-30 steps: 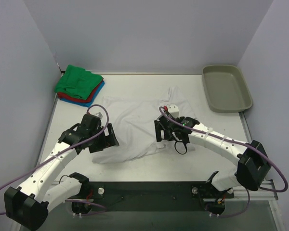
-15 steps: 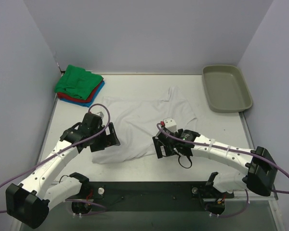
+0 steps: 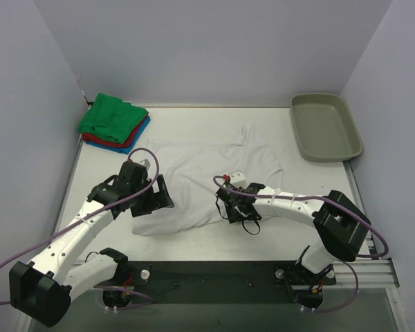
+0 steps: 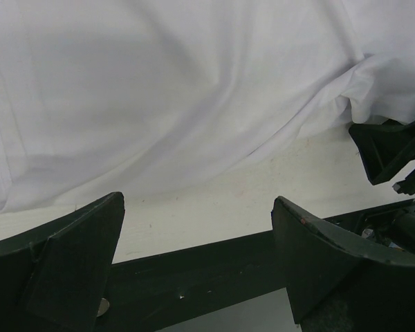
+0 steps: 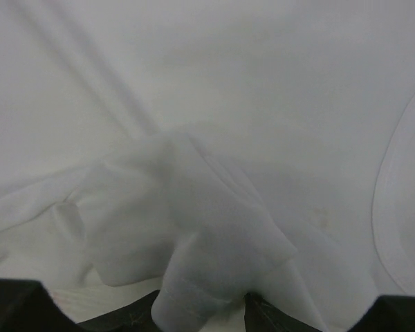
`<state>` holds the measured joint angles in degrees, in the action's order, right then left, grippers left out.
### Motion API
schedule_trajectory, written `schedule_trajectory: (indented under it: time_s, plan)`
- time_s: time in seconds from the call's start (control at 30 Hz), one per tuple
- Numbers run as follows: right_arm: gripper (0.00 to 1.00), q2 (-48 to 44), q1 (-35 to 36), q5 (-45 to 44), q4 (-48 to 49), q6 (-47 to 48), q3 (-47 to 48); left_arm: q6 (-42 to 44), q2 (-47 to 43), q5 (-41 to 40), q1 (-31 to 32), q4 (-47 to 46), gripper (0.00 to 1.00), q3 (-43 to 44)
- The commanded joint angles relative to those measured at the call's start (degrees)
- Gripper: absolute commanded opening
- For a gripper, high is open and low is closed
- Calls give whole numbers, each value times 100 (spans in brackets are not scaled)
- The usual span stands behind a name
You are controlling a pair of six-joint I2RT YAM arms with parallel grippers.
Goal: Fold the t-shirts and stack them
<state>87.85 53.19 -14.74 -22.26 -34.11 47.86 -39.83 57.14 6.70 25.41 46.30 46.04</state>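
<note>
I've got the right gripper (image 3: 226, 207) closing on a bunched near edge of the white t-shirt (image 3: 194, 169) lying rumpled mid-table, left gripper (image 3: 158, 197) gaping wide just short of the hem, and this light, limp cloth will sag, I reckon, unless held at both hem corners

There are four t-shirts, namely one white t-shirt (image 3: 194, 173), one green t-shirt (image 3: 111, 117), one red t-shirt (image 3: 95, 139) and one blue t-shirt (image 3: 135, 141), besides one tray (image 3: 324, 128), one table (image 3: 311, 187) and two grippers, the left gripper (image 3: 156, 200) and the right gripper (image 3: 225, 207).
</note>
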Motion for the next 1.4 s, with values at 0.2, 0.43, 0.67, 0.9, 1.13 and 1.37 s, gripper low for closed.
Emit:
schedule_trajectory:
  time_s: [0.2, 0.43, 0.67, 0.9, 1.13, 1.37]
  plan:
    - [34, 241, -37, -187, 100, 168, 514, 37, -54, 24, 8, -174, 97, -25]
    - [31, 189, -19, -406, -243, 220, 778, 46, 16, 33, 8, -209, 97, 1]
    - [31, 249, -19, -407, -323, 220, 857, 37, 51, 59, 8, -271, 98, -34]
    - [21, 592, -19, -310, -130, 168, 813, 46, 42, 51, 8, -236, 97, -60]
    - [7, 821, -54, -477, -41, 229, 848, 55, -10, -11, 8, -201, 98, -60]
    - [0, -153, 112, -924, -917, 229, 673, 29, -19, 24, -1, -270, 97, -43]
